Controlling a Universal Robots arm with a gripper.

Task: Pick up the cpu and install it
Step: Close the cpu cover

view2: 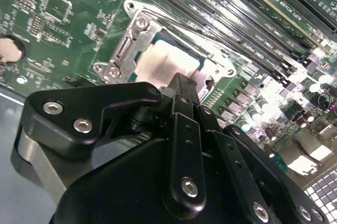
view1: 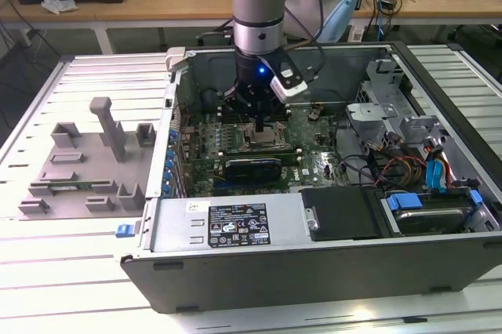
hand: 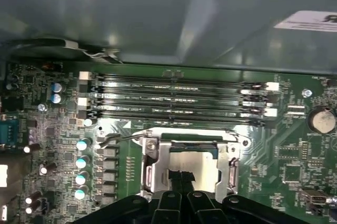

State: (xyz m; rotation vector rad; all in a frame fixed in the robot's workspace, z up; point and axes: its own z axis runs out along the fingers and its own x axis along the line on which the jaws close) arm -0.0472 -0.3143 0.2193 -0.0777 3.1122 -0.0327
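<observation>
Gripper (view1: pixel 261 125) of black metal reaches down into the open grey computer case (view1: pixel 314 271) in the exterior view. A white label (view1: pixel 237 226) is on the silver part at the case's near side; its print I cannot make out. In the second wrist view the small square silvery cpu (view2: pixel 167 62) lies flat inside the metal-framed socket (view2: pixel 129 45); the fingers are narrow, holding nothing, tips at its plate. In the first wrist view the cpu (hand: pixel 204 167) seems already seated; if the frame is latched, I cannot tell.
</observation>
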